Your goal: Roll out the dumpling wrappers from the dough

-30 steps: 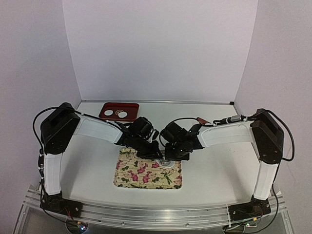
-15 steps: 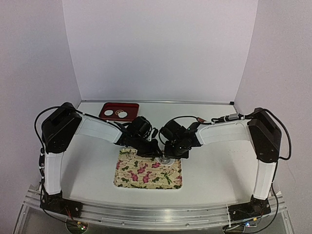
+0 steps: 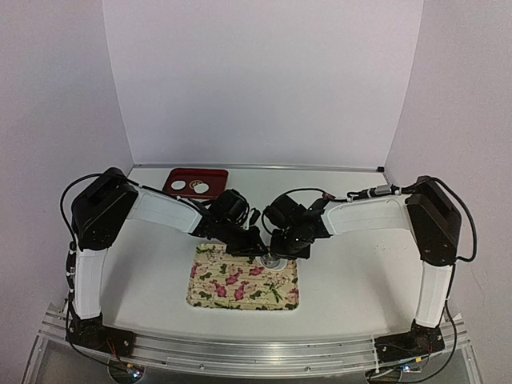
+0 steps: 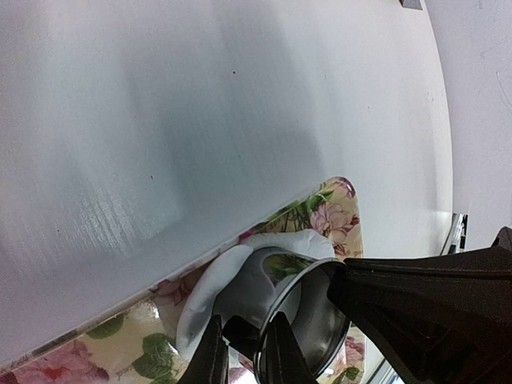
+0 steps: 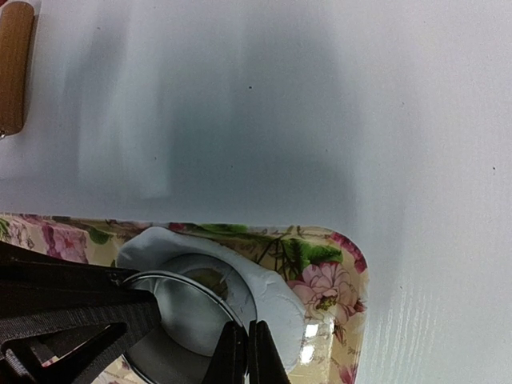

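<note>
Dough (image 5: 276,300) lies as a flat white sheet at the far end of the floral tray (image 3: 232,288), and the metal ring cutter (image 4: 308,320) stands on it, white showing round its rim; both arms meet over this spot; the left claw (image 4: 244,360) is clamped on the near rim of the ring cutter, one finger on each side of the thin wall; the right claw (image 5: 246,356) is also clamped on the ring's rim, one finger on each side of the wall; two finished dumpling wrappers (image 3: 202,188) lie in the red tray (image 3: 220,174) at the far left of the bench (image 3: 352,272), well apart from the work; a wooden handle (image 5: 14,68) rests on the bench beyond the floral tray; the step in hand looks like stamping out another disc; whether one sits inside the ring is hidden; next, the ring likely needs lifting straight up, so the disc comes free untorn.
</note>
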Controlling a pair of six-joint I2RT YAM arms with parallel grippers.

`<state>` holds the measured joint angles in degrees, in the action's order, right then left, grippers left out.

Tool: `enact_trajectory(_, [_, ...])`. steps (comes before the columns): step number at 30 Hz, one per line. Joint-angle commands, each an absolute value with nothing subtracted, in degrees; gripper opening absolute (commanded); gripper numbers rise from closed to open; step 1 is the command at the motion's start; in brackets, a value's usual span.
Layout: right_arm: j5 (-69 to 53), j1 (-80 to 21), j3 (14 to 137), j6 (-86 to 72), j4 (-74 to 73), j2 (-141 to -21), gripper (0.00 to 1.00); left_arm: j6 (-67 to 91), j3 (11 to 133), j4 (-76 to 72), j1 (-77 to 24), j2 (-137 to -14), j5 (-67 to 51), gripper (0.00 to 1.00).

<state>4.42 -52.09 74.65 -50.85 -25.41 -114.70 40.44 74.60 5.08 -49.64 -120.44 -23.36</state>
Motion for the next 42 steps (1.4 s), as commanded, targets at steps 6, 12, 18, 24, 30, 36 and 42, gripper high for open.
enact_trajectory(6, [-8.6,-53.8,69.0,-51.4,-29.6,-127.5,0.0,38.7,66.4,13.6,-52.7,-125.4,-25.7,0.1])
enact_trajectory(12, [-11.8,-54.0,69.7,-49.5,-30.1,-126.2,0.0,39.2,64.2,14.3,-53.1,-121.3,-26.2,0.11])
enact_trajectory(18, [-14.4,-54.2,69.6,-48.4,-31.1,-124.0,0.0,39.7,63.6,15.9,-53.3,-118.5,-26.0,0.11])
enact_trajectory(24, [-16.0,-54.9,70.5,-47.7,-32.9,-122.9,0.0,40.1,61.5,16.6,-53.5,-115.4,-25.6,0.11])
enact_trajectory(30, [-15.2,-55.7,70.8,-48.1,-34.4,-120.8,0.0,40.2,60.1,17.4,-53.8,-111.9,-24.9,0.13])
enact_trajectory(36, [-14.5,-55.9,72.1,-48.6,-34.7,-117.9,0.0,40.2,61.0,18.9,-53.9,-108.3,-23.6,0.2])
enact_trajectory(42, [-12.6,-55.9,73.2,-49.3,-35.7,-113.5,0.14,40.1,63.3,22.0,-53.9,-104.4,-21.0,0.27])
